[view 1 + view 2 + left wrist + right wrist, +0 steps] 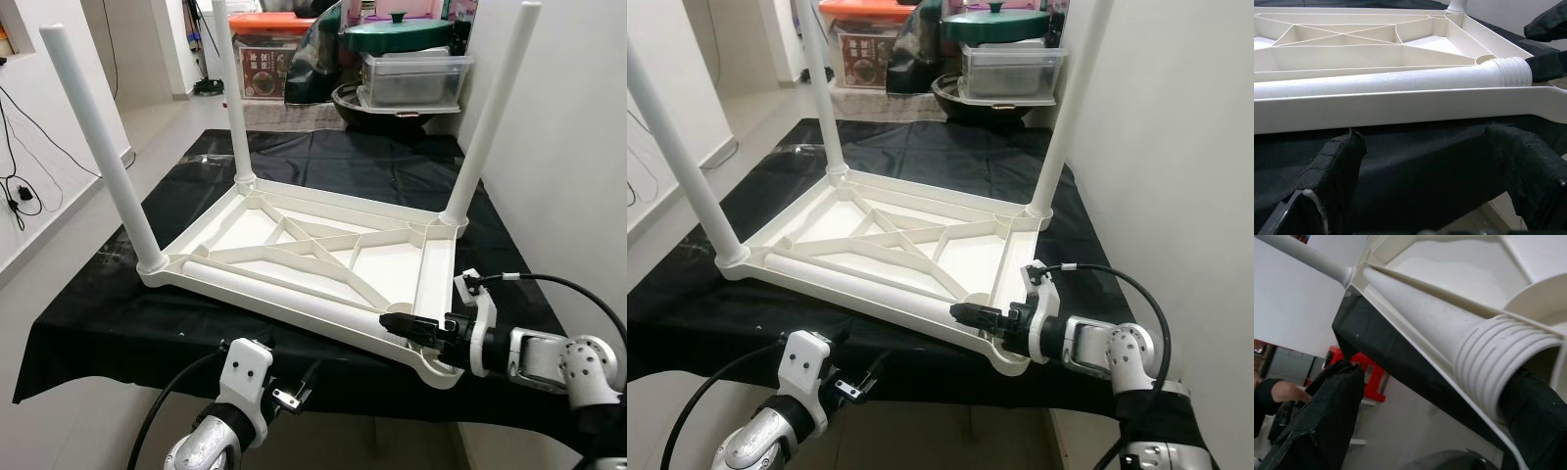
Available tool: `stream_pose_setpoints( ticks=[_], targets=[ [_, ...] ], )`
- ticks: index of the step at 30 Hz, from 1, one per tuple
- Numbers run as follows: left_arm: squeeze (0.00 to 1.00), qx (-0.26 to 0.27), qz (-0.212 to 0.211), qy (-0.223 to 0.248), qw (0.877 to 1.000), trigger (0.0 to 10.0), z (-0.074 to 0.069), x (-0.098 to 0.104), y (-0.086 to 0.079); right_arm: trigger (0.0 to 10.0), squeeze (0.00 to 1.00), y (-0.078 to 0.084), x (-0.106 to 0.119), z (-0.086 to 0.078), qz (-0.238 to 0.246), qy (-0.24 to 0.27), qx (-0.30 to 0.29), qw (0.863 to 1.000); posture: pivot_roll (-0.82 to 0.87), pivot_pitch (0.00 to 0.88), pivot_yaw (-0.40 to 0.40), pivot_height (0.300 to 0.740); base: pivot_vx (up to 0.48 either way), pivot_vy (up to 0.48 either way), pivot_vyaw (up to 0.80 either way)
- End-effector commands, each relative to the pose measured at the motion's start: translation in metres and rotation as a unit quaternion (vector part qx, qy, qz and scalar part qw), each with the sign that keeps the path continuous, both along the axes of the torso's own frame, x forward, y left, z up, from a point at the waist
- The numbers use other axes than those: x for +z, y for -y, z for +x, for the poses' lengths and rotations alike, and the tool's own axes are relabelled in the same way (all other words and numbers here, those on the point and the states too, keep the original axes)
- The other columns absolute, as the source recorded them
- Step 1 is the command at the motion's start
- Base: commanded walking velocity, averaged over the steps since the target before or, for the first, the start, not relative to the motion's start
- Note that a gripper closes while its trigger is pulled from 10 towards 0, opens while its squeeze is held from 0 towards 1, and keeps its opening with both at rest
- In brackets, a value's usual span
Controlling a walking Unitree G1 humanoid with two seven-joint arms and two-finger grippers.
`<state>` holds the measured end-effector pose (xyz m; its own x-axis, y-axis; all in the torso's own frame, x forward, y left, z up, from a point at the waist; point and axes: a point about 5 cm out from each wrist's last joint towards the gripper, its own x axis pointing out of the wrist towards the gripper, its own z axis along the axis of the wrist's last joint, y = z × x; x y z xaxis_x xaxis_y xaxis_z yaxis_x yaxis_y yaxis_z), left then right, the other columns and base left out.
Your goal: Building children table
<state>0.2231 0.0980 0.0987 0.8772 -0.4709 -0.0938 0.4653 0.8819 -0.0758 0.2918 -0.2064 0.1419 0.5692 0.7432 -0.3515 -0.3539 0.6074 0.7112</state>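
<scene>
Background clear bin [415,80] seemingly empty, green lid [397,36] atop.

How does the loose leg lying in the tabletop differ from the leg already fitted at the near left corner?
The loose leg lies flat along the near rim of the upturned tabletop; the fitted leg stands upright in its corner socket. The loose leg's threaded end is exposed at the right gripper; the fitted leg's base is seated. Both are white tapered tubes.

Black cloth [343,166], green-lidded pot [397,34], clear bin [411,78].
</scene>
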Motion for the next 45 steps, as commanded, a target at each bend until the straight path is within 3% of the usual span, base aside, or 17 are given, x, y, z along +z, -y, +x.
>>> stream_pose_setpoints(
  ticks=[1,21,31,40,45],
  targets=[
    [0.0,0.001,0.004,-0.004,1.0,10.0,-0.001,0.0,-0.001,10.0,0.0,-0.007,-0.001,-0.001,0.004,-0.009,0.015,1.0,0.02,0.033,-0.041,0.74,0.0,0.0,0.0],
    [0.0,0.001,0.002,-0.008,1.0,10.0,-0.001,-0.002,0.001,10.0,0.0,-0.029,0.02,0.01,0.093,0.033,0.026,0.995,0.0,0.018,-0.048,0.74,0.0,0.0,0.0],
    [0.0,-0.004,0.006,-0.009,1.0,10.0,-0.001,-0.003,0.001,10.0,0.0,-0.031,0.024,0.018,0.097,0.043,0.005,0.994,0.02,0.004,-0.042,0.74,0.0,0.0,0.0],
    [0.0,-0.002,0.006,-0.009,1.0,10.0,-0.001,-0.003,0.001,10.0,0.0,-0.037,0.03,0.019,0.093,0.05,0.022,0.994,0.02,0.0,-0.048,0.74,0.0,0.0,0.0],
    [0.0,-0.003,0.003,-0.011,1.0,10.0,-0.002,-0.004,0.002,10.0,0.0,-0.043,0.026,0.017,0.062,0.043,0.036,0.996,0.01,0.0,-0.049,0.74,0.0,0.0,0.0]
  ],
)
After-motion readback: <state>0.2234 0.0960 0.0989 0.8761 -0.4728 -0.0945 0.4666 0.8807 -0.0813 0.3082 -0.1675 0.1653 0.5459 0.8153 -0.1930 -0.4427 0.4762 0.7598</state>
